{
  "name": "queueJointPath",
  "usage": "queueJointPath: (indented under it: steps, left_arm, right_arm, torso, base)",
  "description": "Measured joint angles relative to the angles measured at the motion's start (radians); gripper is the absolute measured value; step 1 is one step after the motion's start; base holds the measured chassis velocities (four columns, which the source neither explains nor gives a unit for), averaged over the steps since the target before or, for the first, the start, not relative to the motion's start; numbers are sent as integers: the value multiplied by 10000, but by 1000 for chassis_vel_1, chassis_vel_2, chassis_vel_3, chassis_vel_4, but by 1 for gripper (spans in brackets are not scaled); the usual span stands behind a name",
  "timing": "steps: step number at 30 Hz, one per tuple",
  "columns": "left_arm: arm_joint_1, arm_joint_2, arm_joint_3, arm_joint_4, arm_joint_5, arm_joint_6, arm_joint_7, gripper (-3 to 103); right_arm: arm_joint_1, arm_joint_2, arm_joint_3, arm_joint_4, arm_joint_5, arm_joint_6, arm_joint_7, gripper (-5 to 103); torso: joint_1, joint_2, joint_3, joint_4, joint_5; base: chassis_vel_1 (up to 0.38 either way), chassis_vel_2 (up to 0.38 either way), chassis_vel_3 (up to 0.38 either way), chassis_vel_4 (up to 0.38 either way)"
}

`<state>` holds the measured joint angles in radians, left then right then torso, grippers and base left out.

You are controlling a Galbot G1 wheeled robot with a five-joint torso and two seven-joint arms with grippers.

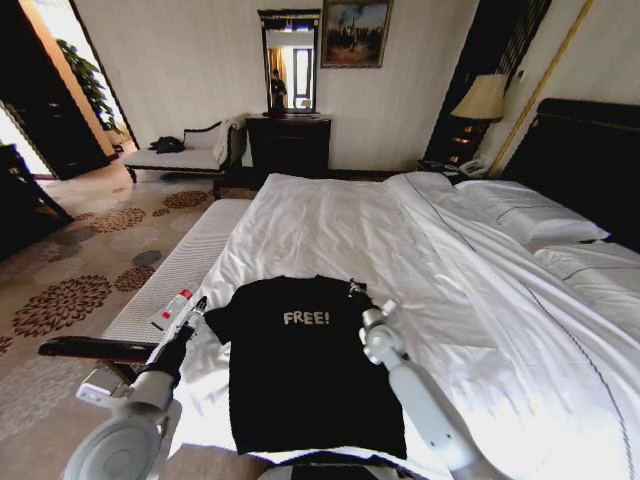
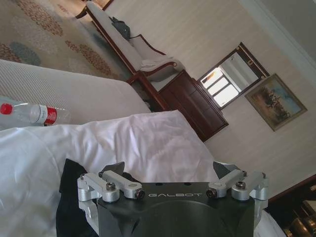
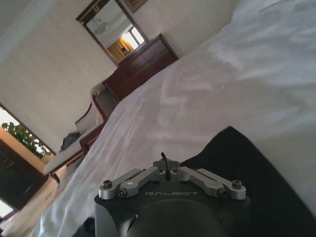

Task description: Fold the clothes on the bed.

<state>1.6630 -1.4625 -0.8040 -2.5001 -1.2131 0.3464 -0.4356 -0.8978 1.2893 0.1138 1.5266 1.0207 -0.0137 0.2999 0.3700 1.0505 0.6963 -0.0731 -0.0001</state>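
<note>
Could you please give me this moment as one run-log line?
T-shirt: flat on bed | left gripper: open at left sleeve | right gripper: shut at right shoulder

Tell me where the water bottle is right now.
In the head view the bottle lies on the bench along the bed's left side, just to the left of the left gripper and left of the T-shirt.

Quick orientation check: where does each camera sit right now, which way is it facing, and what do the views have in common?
Head view: on the head, looking down over the bed at the T-shirt; left gripper and right gripper at its shoulders.
Left wrist view: across the left gripper, open, toward the dresser.
Right wrist view: over the right gripper, shut, up the duvet.
Shared: T-shirt, dresser, mirror.
</note>
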Motion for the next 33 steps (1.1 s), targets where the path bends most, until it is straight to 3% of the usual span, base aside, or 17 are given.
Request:
queueJointPath:
  steps: [11,15,16,18,19,20,21,24,25,26,27,30,31,33]
  left_arm:
    - [-222,-45,92,0,20,-1,-8,100]
    - [-263,-45,94,0,25,-10,-16,100]
    - [-306,-44,87,1,17,-16,-21,100]
    - [-318,-43,84,1,13,-17,-23,100]
    - [-377,-27,74,1,-14,-18,-24,100]
    - [-438,-3,58,1,-45,-19,-25,100]
    - [-548,60,21,1,-118,-20,-26,100]
    - [-643,127,-32,2,-210,-21,-28,100]
    - [-722,175,-91,1,-278,-21,-29,100]
    - [-802,217,-142,2,-341,-42,-29,100]
    - [-917,268,-202,4,-413,-82,-30,100]
    - [-1175,368,-284,246,-471,-142,-26,100]
    - [-1568,540,-352,942,-380,-226,2,100]
    - [-1767,631,-368,1439,-313,-260,13,100]
  right_arm:
    - [111,335,-517,-744,-507,192,-231,-3]
    - [23,247,-414,-503,-547,331,-389,1]
    - [-47,165,-260,-204,-503,435,-482,12]
    - [-73,139,-204,-82,-463,465,-512,12]
    - [-139,71,-27,291,-290,548,-584,22]
    - [-211,0,210,736,-11,623,-659,22]
    - [-363,-112,664,1519,537,683,-744,33]
    - [-500,-223,1177,2192,1113,711,-765,33]
    - [-604,-306,1618,2613,1500,713,-675,44]
    - [-670,-339,1937,2802,1680,698,-550,44]
    - [-727,-350,2243,2911,1793,679,-441,55]
    - [-835,-317,2782,3035,1896,638,-275,55]
    - [-966,-196,3334,3108,1898,549,-68,66]
    - [-1040,-110,3625,3140,1822,500,36,66]
  torso:
    - [0,0,0,-2,2]
    - [0,0,-1,-1,2]
    - [0,0,-1,-1,2]
    - [0,0,0,-1,2]
    - [0,-1,-1,-1,4]
    - [0,0,-1,0,2]
    - [0,0,-1,-1,2]
    - [0,0,-1,-2,1]
    - [0,0,-2,-2,-1]
    - [-1,1,-2,-2,2]
    - [-1,0,-2,-2,2]
    - [-1,1,-2,-1,6]
    - [0,1,-1,-3,4]
    - [0,0,-1,-4,4]
  base:
    - [0,0,0,0]
    - [0,0,0,0]
    - [0,0,0,0]
    - [0,0,0,0]
    - [0,0,0,0]
    - [0,0,0,0]
    - [0,0,0,0]
    - [0,0,0,0]
    - [0,0,0,0]
    - [0,0,0,0]
    - [0,0,0,0]
    - [0,0,0,0]
    - [0,0,0,0]
    - [0,0,0,0]
